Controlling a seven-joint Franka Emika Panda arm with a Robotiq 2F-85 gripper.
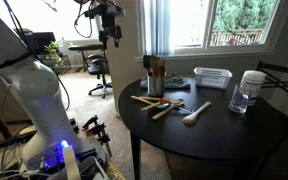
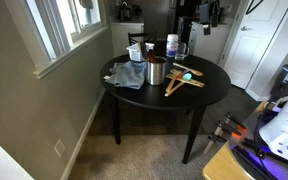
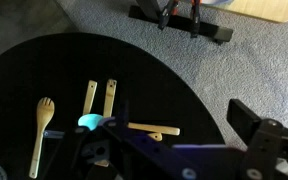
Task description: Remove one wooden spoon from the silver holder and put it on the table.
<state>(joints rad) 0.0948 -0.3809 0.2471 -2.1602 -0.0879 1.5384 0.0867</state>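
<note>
The silver holder stands on the round black table, with brown wooden spoon handles sticking up out of it. The holder also shows in an exterior view. My gripper is open and empty, high above the table and well away from the holder. It shows near the top of both exterior views. In the wrist view the holder is hidden behind my gripper's body.
Several wooden utensils lie on the table, among them a pale spoon and a teal item. A white basket and a clear jar stand at the far side. A blue cloth lies beside the holder.
</note>
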